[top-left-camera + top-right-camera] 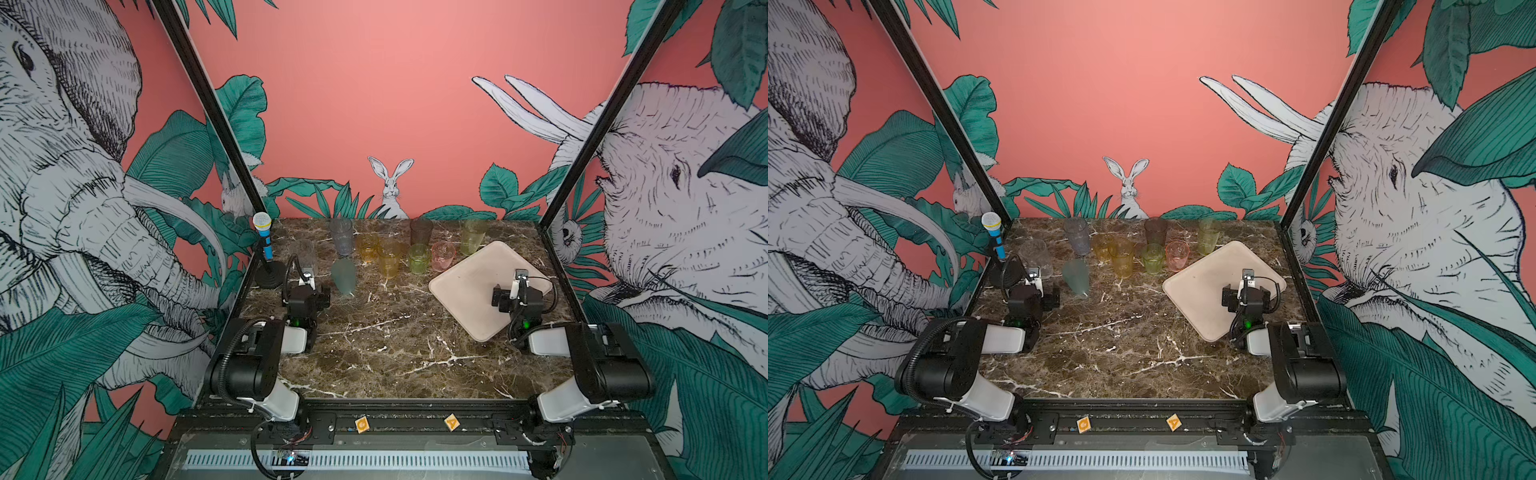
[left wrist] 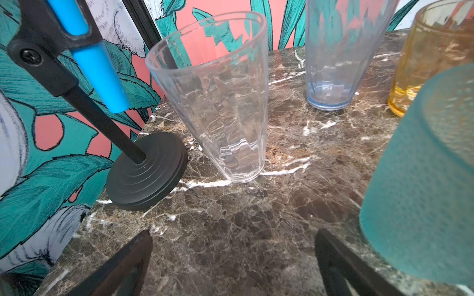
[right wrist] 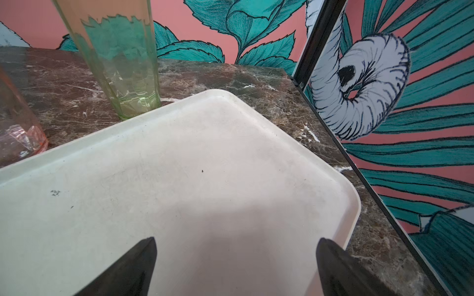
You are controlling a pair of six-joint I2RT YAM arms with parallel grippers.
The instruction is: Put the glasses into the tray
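The glasses stand along the back of the marble table: clear (image 1: 302, 252), blue-grey (image 1: 341, 236), teal (image 1: 344, 276), short amber (image 1: 367, 247), yellow (image 1: 389, 257), smoky grey (image 1: 421, 232), short green (image 1: 419, 258), pink (image 1: 443, 256) and tall green (image 1: 473, 237). The cream tray (image 1: 465, 291) lies at the right with nothing in it. My left gripper (image 2: 233, 232) is open over bare marble, just short of the clear glass (image 2: 218, 102), with the teal glass (image 2: 423, 179) close beside one finger. My right gripper (image 3: 237, 238) hangs open above the tray (image 3: 179, 179).
A blue-and-yellow toy microphone (image 1: 262, 232) leans on a black stand whose round base (image 2: 146, 171) sits by the clear glass at the table's left edge. Black frame posts and printed walls close in both sides. The tall green glass (image 3: 120, 64) touches the tray's far rim.
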